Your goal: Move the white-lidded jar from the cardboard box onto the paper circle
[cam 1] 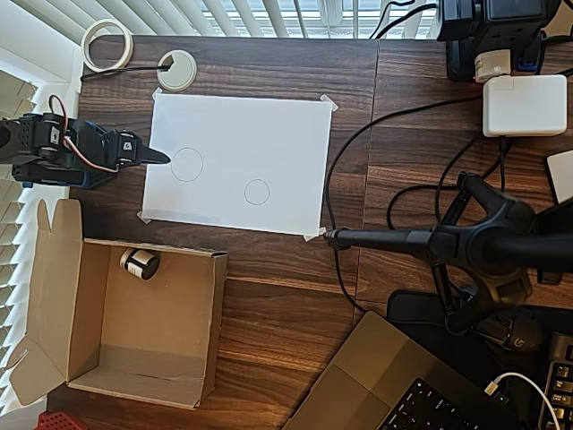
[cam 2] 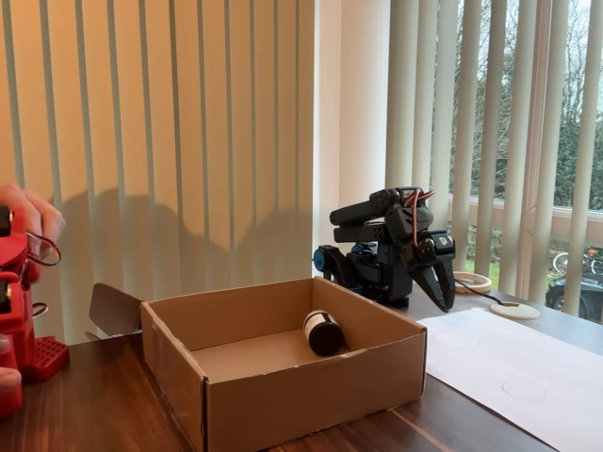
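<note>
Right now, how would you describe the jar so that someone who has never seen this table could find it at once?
Find the box, the big brown open thing at the lower left of the overhead view. Inside it, at the edge nearest the robot arm, the jar lies on its side against the wall. It is a short dark cylinder with a white lid, the one thing in the box.

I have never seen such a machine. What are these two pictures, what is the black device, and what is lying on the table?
The black device is a small robot arm; its gripper is a two-finger claw, shut and holding nothing. One picture looks straight down, the other is taken from the side at table height. On the wooden table stands an open cardboard box with a small white-lidded jar lying on its side inside. Beside it is a taped white paper sheet with two drawn circles; the smaller circle is the jar's goal.
</note>
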Controlling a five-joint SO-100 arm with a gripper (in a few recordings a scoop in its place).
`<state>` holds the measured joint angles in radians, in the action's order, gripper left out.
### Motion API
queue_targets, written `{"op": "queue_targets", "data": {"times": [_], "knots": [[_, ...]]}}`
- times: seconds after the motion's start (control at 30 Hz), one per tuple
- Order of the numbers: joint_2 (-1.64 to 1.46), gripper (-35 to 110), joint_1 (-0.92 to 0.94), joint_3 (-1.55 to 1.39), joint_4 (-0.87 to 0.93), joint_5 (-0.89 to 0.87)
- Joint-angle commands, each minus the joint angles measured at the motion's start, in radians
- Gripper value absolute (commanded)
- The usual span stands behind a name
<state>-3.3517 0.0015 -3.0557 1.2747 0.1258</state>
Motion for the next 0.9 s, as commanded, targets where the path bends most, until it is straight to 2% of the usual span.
{"op": "queue_targets", "data": {"times": [0.0,0.1,0.87], "knots": [[-0.066,0,0.006,0.023,0.017,-0.002],[-0.066,4,0.003,0.023,0.017,-0.002],[-0.064,0,-0.009,0.023,0.017,0.012]]}}
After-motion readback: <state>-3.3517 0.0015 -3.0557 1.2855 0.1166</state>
